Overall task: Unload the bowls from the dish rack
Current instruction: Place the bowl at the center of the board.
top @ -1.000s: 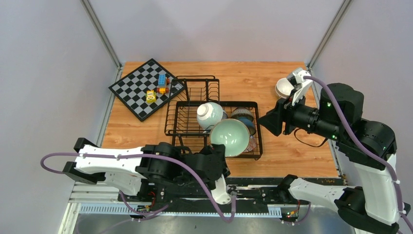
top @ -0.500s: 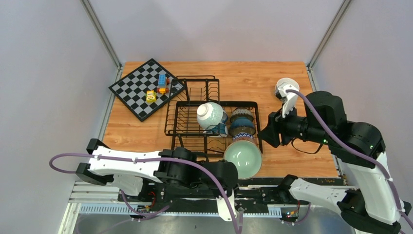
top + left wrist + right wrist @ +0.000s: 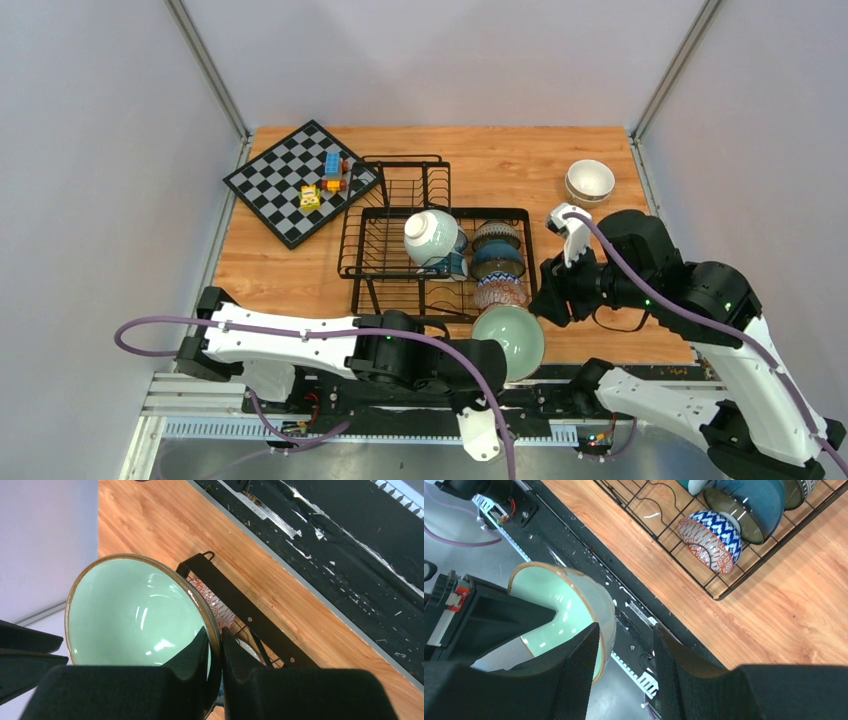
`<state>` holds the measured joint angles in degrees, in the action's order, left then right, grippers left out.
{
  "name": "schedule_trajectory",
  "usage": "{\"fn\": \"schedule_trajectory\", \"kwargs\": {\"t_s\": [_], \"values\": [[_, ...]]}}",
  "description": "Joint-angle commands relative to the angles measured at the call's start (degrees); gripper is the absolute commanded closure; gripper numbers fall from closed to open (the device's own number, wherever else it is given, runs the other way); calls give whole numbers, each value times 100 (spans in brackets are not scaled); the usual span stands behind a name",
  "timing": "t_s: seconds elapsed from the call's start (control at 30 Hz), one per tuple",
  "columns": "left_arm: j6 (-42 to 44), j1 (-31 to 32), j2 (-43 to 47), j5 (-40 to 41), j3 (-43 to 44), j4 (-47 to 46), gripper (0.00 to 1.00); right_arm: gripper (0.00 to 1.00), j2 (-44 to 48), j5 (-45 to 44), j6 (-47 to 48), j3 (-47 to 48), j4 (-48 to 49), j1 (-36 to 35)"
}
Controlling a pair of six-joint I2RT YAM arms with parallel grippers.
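A pale mint green bowl (image 3: 512,338) hangs tilted over the table's near edge, just in front of the black wire dish rack (image 3: 372,262). My left gripper (image 3: 493,356) is shut on its brown rim (image 3: 216,636). In the rack stand a white-green bowl (image 3: 431,235), a striped bowl (image 3: 497,234), a dark blue bowl (image 3: 497,262) and a red-patterned bowl (image 3: 500,292). My right gripper (image 3: 548,296) is open beside the rack's right side. In the right wrist view the mint bowl (image 3: 569,605) sits by its left finger (image 3: 579,672); I cannot tell if they touch.
Cream bowls (image 3: 590,181) are stacked on the wooden table at the back right. A chessboard (image 3: 280,185) with small toy blocks (image 3: 332,172) lies at the back left, touching the rack's tall back section. A black rail (image 3: 540,385) runs along the near edge.
My left arm has carried the mint bowl out of the rack toward the near edge. My right arm has left the cream bowls and come down toward the mint bowl.
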<state>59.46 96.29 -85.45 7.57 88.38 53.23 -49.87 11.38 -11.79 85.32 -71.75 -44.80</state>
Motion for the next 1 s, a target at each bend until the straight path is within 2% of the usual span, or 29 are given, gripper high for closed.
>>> {"fn": "schedule_trajectory", "kwargs": {"t_s": [0.0,0.33,0.5,0.77,0.9,0.97], "values": [[-3,-92,-47,-78,-46,-494,100,53,168,246,-53,-305,-180,-91],[-136,-155,54,-180,-509,-1034,100,54,380,310,-102,-771,-175,-91],[-187,-199,185,-205,-723,-1382,100,64,460,313,-188,-1347,22,-100],[-260,-216,274,-263,-948,-1620,100,63,491,402,-255,-1697,174,-138],[-286,-216,327,-295,-1051,-1737,100,68,553,405,-374,-1942,358,-231],[-299,-216,316,-308,-1068,-1742,100,76,586,353,-436,-2031,447,-277]]}}
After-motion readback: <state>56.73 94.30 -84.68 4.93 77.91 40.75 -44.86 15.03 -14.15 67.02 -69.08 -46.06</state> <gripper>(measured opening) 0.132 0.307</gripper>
